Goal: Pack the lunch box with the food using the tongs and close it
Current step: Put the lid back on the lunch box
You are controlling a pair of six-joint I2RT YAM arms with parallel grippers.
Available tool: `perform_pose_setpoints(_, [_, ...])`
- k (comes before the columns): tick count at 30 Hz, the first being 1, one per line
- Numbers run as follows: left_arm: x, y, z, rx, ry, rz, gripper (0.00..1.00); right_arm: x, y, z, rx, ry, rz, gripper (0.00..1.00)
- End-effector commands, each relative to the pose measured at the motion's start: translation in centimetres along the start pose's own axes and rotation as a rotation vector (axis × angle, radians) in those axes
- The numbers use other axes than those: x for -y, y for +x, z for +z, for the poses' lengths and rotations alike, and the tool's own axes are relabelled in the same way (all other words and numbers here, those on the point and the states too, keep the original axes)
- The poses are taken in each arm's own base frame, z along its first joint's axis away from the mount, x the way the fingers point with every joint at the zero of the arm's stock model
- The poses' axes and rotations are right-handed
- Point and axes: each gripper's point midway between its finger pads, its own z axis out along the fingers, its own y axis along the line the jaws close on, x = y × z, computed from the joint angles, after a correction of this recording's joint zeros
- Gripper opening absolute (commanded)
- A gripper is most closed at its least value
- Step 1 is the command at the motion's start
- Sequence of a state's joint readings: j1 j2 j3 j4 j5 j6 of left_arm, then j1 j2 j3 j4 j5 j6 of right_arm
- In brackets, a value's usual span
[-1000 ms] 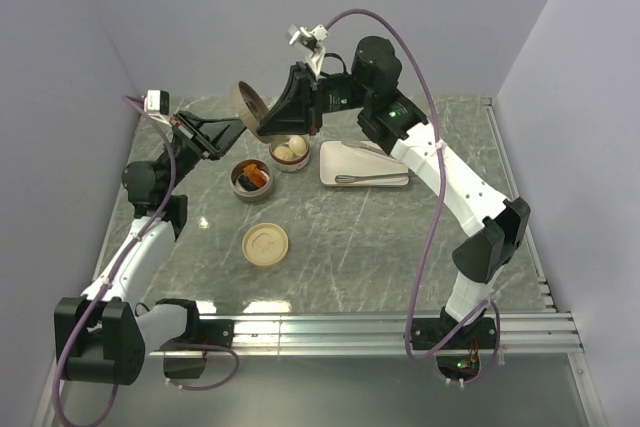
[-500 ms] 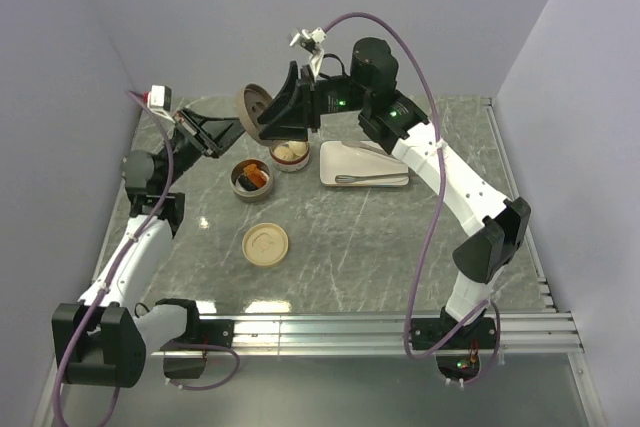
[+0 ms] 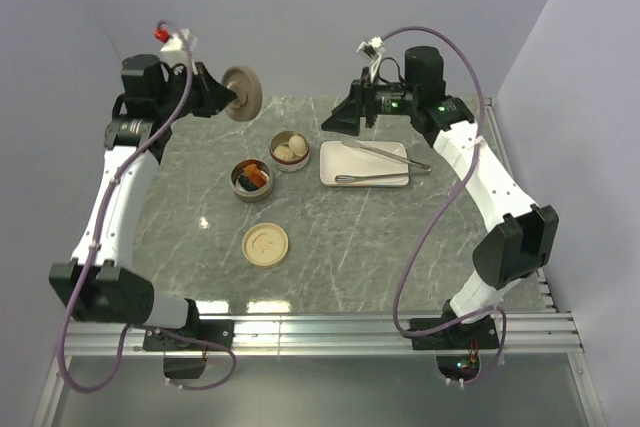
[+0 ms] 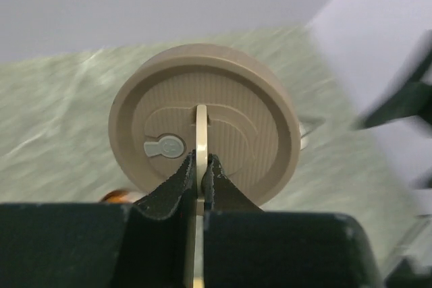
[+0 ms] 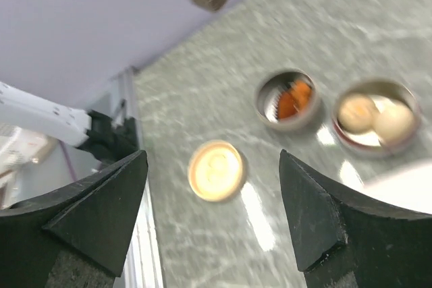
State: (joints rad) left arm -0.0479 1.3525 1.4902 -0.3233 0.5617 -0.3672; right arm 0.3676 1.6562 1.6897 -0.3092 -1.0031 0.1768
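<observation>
The left hand (image 4: pixel 202 165) was clamped shut on the thin upright tab of a tan lid (image 4: pixel 250 133), holding it on edge high over the far left of the tabletop (image 3: pixel 330 237). So narrow a pinch could, I judged, let the lid swing or slip on the way down and drop onto the food. A second lid (image 3: pixel 265 243) lay flat nearer the arms, well apart from the rest; mixing up which lid went where would leave the box badly closed. The food sat in two open bowls just beside each other: orange, red-brown and black pieces in one (image 3: pixel 251 178), cream balls in the other (image 3: pixel 290 150). A lid brought in tilted might nudge either bowl. To their right the tongs (image 3: pixel 390 155) lay flat on the white plate (image 3: pixel 335 175), one end past its right rim. The right hand (image 5: pixel 213 160) hung open and empty above the plate's far left corner. A grab at something so slim and flat could skid it off or drag the plate.
</observation>
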Motion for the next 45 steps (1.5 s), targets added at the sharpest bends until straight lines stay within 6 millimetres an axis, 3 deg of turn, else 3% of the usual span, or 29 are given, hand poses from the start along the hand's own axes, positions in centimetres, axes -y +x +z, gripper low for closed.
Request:
perform_pose_setpoints(1, [-6.5,6.4,-0.3,-0.316,-0.234,0.187,0.01,-0.7,0.2,-2.9,-0.016,0.077,-0.097,0.85])
perform_pose_setpoints(2, [-6.8,6.1,-0.2,-0.337,-0.248,0.229,0.01,0.4,1.0,-3.5,-0.036,0.126,-0.069,0.85])
perform_pose_setpoints(4, [-8.9,8.4,0.2,-0.459,-0.329,0.242,0.01,1.1,1.7,-4.3,-0.055,0.169,-0.092,0.86])
perform_pose_setpoints(6, [-9.4,7.7,0.6,-0.487,-0.373,0.267,0.01,2.3,3.1,-5.1,-0.097,0.226,-0.082,0.87])
perform_pose_setpoints(7, [-10.2,9.6,0.7,-0.578,-0.39,0.267,0.01,2.6,3.6,-5.4,-0.114,0.244,-0.081,0.88])
perform_pose_setpoints(8, [-10.1,8.9,1.0,-0.582,-0.398,0.287,0.01,3.0,4.6,-5.7,-0.153,0.268,-0.077,0.88])
perform_pose_setpoints(13, [-10.4,11.0,2.5,-0.693,-0.436,0.328,0.01,3.6,6.4,-6.9,-0.209,0.313,-0.062,0.89])
perform_pose_setpoints(23, [-11.2,17.6,4.1,-0.884,-0.385,0.269,0.01,3.8,7.0,-7.3,-0.222,0.328,-0.061,0.89])
perform_pose_setpoints(36, [-11.4,22.0,4.9,-0.981,-0.379,0.283,0.01,4.0,7.3,-7.1,-0.227,0.321,-0.05,0.89])
perform_pose_setpoints(45, [-12.0,23.1,5.4,-0.996,-0.416,0.301,0.01,4.0,7.4,-7.0,-0.224,0.312,-0.042,0.89])
